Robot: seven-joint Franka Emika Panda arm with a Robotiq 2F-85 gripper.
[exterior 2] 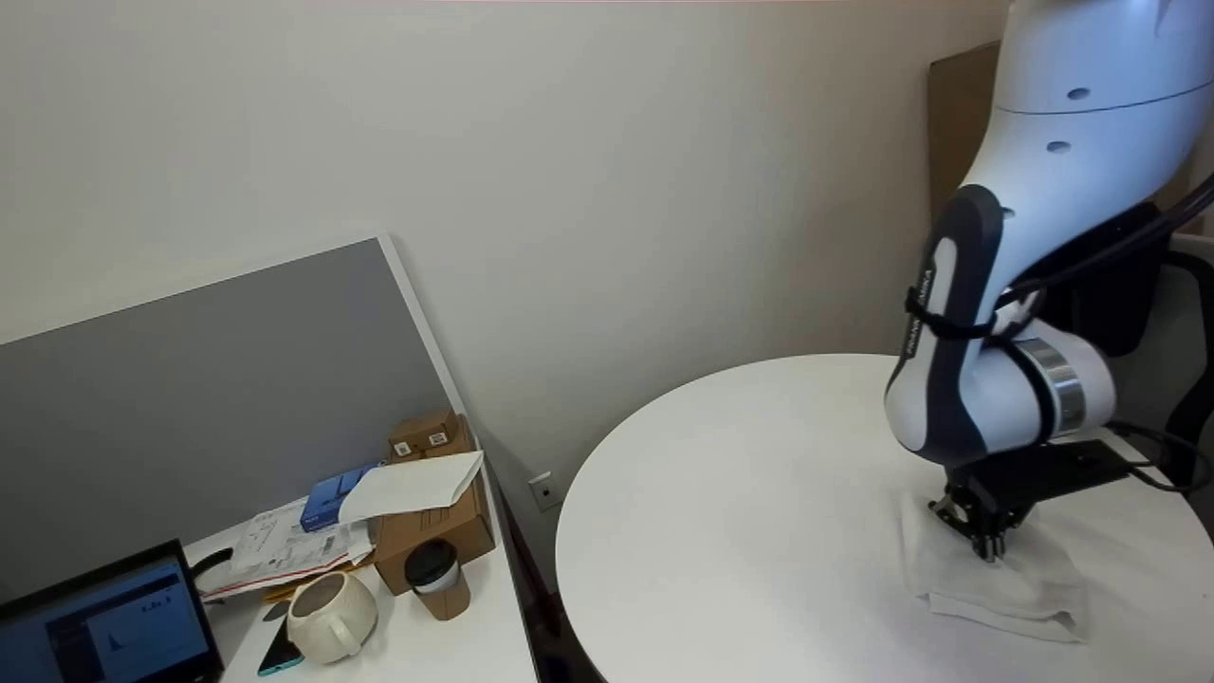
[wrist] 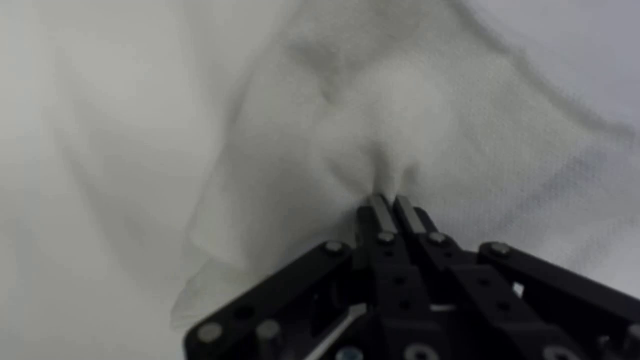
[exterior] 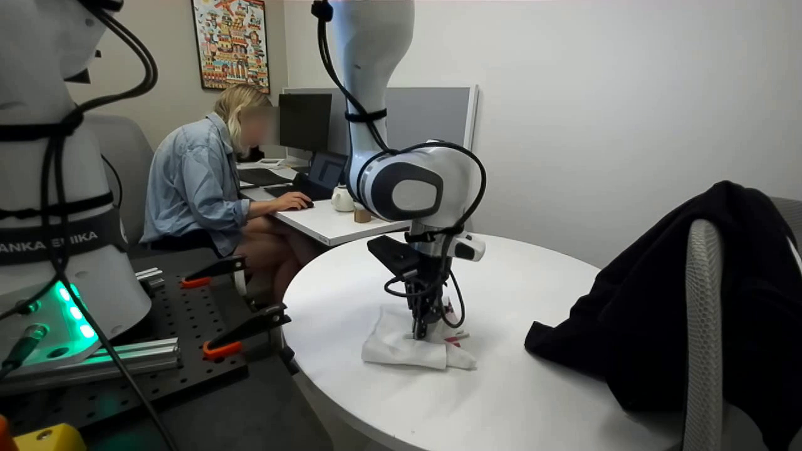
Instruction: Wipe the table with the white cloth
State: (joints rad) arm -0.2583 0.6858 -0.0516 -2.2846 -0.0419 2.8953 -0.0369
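Note:
The white cloth [exterior: 401, 351] lies folded and rumpled on the round white table [exterior: 514, 388]. It also shows in an exterior view [exterior 2: 1005, 598] near the table's right side, and fills much of the wrist view [wrist: 425, 115]. Red marks show at its edge in an exterior view. My gripper [wrist: 392, 202] points down at the cloth. Its fingers are nearly together, with a small pinch of cloth between the tips and creases running out from it. The gripper's tips also show against the cloth in both exterior views [exterior: 420, 335] [exterior 2: 989, 552].
A black jacket [exterior: 633, 313] on a chair hangs over the table's edge. A person [exterior: 200, 175] sits at a desk beside the table. On the desk are a cream mug [exterior 2: 332, 617], a paper cup [exterior 2: 441, 593], boxes [exterior 2: 436, 526] and a laptop [exterior 2: 114, 617].

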